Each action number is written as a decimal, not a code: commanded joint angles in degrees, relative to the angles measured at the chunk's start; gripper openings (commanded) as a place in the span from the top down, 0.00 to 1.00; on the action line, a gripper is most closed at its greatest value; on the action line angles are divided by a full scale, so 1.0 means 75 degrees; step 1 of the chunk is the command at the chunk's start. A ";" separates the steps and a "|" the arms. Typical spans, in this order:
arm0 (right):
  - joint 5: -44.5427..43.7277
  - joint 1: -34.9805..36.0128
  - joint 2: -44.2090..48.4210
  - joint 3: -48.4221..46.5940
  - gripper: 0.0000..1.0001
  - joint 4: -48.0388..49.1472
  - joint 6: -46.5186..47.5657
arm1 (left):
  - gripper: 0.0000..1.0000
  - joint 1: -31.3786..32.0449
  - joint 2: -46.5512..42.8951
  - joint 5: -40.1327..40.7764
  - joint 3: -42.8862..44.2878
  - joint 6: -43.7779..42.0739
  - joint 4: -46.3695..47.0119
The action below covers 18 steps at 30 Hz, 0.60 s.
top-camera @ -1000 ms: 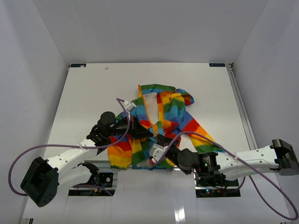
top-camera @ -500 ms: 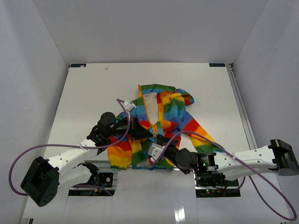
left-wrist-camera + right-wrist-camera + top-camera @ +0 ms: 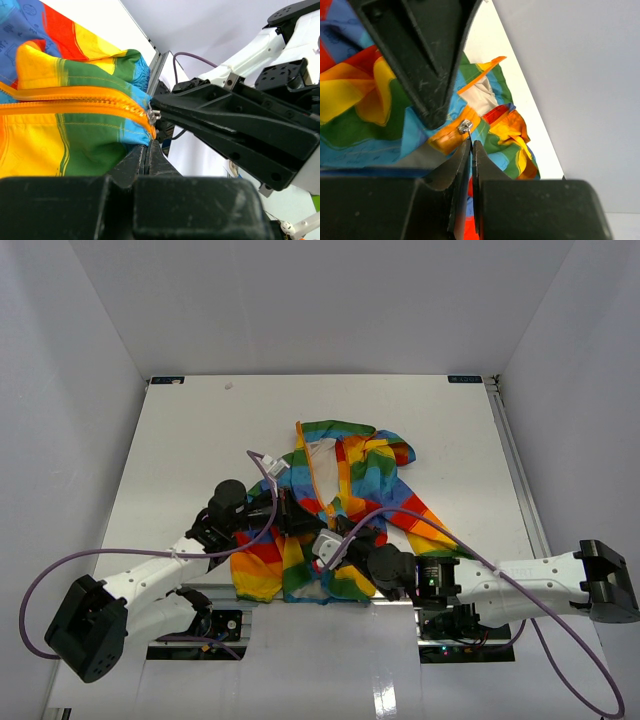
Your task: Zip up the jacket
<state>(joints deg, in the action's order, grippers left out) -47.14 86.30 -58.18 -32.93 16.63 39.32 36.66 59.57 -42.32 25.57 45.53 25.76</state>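
Note:
The rainbow-striped jacket (image 3: 350, 475) lies open on the table, cream lining showing near the collar. My left gripper (image 3: 300, 522) is shut on the jacket's bottom edge beside the orange zipper (image 3: 75, 102); the pinch (image 3: 148, 146) sits just under the silver slider (image 3: 153, 116). My right gripper (image 3: 336, 537) meets it from the right. In the right wrist view its jaws (image 3: 471, 143) are shut on the thin pull tab of the slider (image 3: 465, 126). The left gripper's black finger (image 3: 420, 60) fills the top of that view.
A purple cable (image 3: 400, 525) from the right arm loops over the jacket's lower right sleeve. The left arm's cable (image 3: 262, 462) arches over the jacket's left side. White walls enclose the table (image 3: 200, 430) on three sides. The arm bases stand at the near edge.
My right gripper has moved left and slightly away from the near edge, closing in on the left gripper at the zipper's bottom. The left arm has held still.

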 commanded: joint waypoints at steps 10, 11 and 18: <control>0.0415 -0.0944 -0.0078 -0.0868 0.92 -0.0107 -0.0323 | 1.00 0.0042 -0.0008 -0.0434 0.0048 -0.0017 -0.0364; 0.0504 -0.1074 -0.0082 -0.0862 0.92 -0.0121 -0.0368 | 1.00 0.0046 -0.0048 -0.0434 0.0036 -0.0010 -0.0355; 0.1388 -0.2050 -0.0118 -0.1035 0.92 -0.0389 -0.0755 | 1.00 0.0046 -0.0103 -0.0403 0.0106 -0.0001 -0.0481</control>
<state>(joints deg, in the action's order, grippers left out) -36.33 75.50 -59.35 -36.73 12.05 35.46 36.58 59.92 -41.78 25.67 45.50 25.30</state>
